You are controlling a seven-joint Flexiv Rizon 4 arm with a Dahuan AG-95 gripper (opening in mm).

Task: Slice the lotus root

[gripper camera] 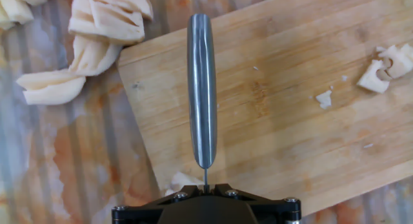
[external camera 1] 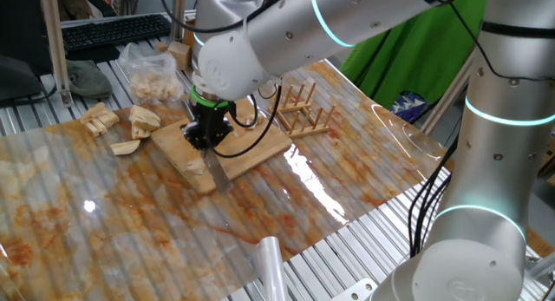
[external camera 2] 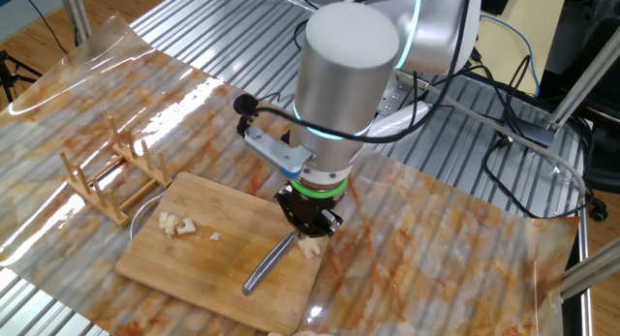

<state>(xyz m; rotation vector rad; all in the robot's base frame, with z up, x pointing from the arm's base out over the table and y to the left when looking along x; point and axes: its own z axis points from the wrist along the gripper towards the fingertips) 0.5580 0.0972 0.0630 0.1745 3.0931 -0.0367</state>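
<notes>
With our end effector (external camera 2: 309, 223) clenched on the knife (gripper camera: 202, 88) over the cutting board (gripper camera: 277, 95), the stiff, crisp, probably slippery lotus root (gripper camera: 97, 30) pieces lie beside it on the table (external camera 1: 130, 223), best held by their flanks.

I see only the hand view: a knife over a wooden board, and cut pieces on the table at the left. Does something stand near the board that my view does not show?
Observer: Yes. A wooden rack stands on the table close beside the board.
Operator: Is more root waiting somewhere?
Observer: A clear plastic bag holding pale chunks lies on the table beyond the board.
Operator: And farther back than the bag?
Observer: A black keyboard sits there, at the back of the scene.
</notes>
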